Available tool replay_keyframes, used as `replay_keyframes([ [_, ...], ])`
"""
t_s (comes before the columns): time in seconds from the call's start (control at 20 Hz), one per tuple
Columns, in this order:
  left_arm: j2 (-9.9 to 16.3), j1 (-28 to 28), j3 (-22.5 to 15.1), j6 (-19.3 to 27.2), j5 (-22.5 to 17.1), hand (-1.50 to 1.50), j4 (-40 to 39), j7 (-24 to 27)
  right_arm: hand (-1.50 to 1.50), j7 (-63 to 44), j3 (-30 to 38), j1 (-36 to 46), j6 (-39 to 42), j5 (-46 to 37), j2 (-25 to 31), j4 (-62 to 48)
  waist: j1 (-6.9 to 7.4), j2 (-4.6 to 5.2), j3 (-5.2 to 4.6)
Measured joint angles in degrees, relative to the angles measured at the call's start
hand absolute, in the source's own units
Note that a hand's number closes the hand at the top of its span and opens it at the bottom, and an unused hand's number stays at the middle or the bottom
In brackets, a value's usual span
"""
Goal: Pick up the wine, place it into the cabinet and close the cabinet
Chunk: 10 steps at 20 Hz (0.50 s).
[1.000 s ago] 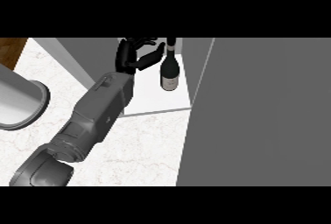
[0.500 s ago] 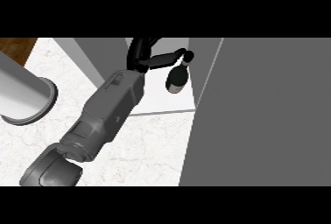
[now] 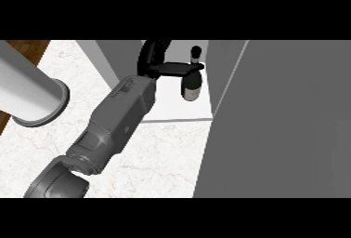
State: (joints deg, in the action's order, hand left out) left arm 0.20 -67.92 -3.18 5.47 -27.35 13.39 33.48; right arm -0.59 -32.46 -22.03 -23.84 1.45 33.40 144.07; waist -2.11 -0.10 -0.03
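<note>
Glass is my guess for the wine bottle (image 3: pixel 192 86), so likely heavy, hard, slippery and breakable; the slim neck, where the thumb (image 3: pixel 166 68) now reaches across it, looks the natural place to hold. The bottle stands or hangs inside the open cabinet (image 3: pixel 179 111), over its pale floor; nothing else shows in there. The cabinet door (image 3: pixel 288 121) stands open at the right.

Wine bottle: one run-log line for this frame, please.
stage: placing | hand: open beside wine | wine: inside cabinet | door: open
</note>
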Motion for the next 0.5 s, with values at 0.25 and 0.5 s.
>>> replay_keyframes([
  [0.25, -0.1, 4.0, -1.9, -3.4, -2.1, -1.5, 4.6, -1.0, -1.5, -0.2, -0.2, -0.9, -0.8, -0.1, 0.1, 0.1, 0.6, -0.47, -0.02],
  [0.5, -0.2, 9.7, -5.7, -5.8, -3.9, -1.5, 10.8, -1.5, -1.5, -0.5, 0.7, -0.9, -1.2, -0.1, 0.6, 0.2, 1.1, -0.76, 0.04],
])
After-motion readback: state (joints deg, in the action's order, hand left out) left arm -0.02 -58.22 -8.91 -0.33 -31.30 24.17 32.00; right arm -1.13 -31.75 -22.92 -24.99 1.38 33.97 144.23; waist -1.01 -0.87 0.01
